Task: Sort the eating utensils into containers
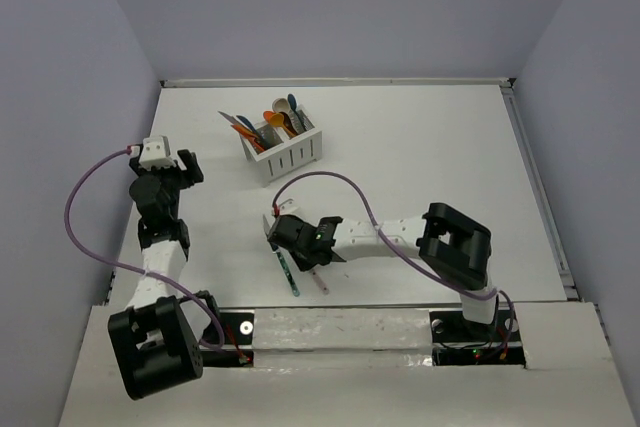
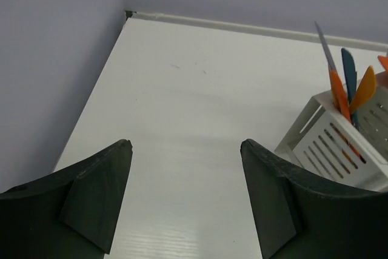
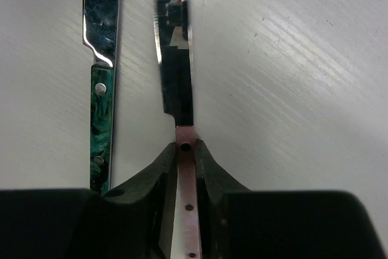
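At six o'clock from the caddy (image 1: 290,155), the right gripper (image 3: 185,153) pinches the pink-handled knife (image 3: 177,89), a teal-handled knife (image 3: 101,89) just beside; at nine o'clock, the left gripper (image 2: 185,150) gapes wide, empty.

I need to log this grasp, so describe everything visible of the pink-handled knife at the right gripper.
The pink-handled knife is slim, with a dark, mirror-shiny blade that looks like metal and a narrow pink handle with small rivets. It seems to lie flat on the white table, its blade pointing away from the right gripper, whose fingers press both sides of the handle just behind the blade. A teal-handled knife lies parallel beside it, not touching.
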You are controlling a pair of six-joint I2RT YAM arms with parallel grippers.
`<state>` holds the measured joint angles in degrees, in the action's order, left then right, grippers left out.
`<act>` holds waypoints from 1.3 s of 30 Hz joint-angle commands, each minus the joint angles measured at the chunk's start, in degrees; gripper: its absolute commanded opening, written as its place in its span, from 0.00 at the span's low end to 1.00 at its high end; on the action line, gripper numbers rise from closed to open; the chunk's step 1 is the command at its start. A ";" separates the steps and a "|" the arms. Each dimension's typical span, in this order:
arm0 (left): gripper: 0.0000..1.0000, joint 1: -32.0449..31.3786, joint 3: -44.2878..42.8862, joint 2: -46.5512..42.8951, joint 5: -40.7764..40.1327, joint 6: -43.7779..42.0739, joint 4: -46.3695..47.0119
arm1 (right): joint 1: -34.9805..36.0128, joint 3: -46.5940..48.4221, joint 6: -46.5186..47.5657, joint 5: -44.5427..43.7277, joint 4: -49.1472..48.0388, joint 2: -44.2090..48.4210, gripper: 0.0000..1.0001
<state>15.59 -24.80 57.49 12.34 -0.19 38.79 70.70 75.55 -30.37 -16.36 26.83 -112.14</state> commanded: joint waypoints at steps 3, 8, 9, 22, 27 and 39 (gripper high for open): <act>0.83 1.81 8.00 1.30 4.36 -0.25 13.68 | 0.23 -1.88 -6.36 -5.68 4.64 -1.78 0.07; 0.82 1.81 11.43 4.81 5.59 1.31 20.08 | 0.23 -3.65 -7.69 -10.87 4.64 2.36 0.00; 0.82 1.81 12.39 5.86 5.50 1.42 24.02 | 0.23 -3.65 -7.34 -11.84 4.64 3.58 0.00; 0.83 1.90 15.66 5.26 7.08 0.89 28.89 | 1.29 -6.19 28.89 -21.36 -30.14 23.16 0.00; 0.84 1.90 14.78 6.14 7.44 0.80 28.19 | -0.20 -12.72 51.88 -9.58 -68.10 24.96 0.00; 0.84 1.90 15.83 4.91 8.93 0.45 29.16 | -15.67 22.24 52.08 6.68 -78.07 -6.76 0.00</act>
<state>17.28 -9.23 63.66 20.27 1.32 63.00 58.17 88.97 21.17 -16.16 -43.40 -113.03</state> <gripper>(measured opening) 0.837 0.180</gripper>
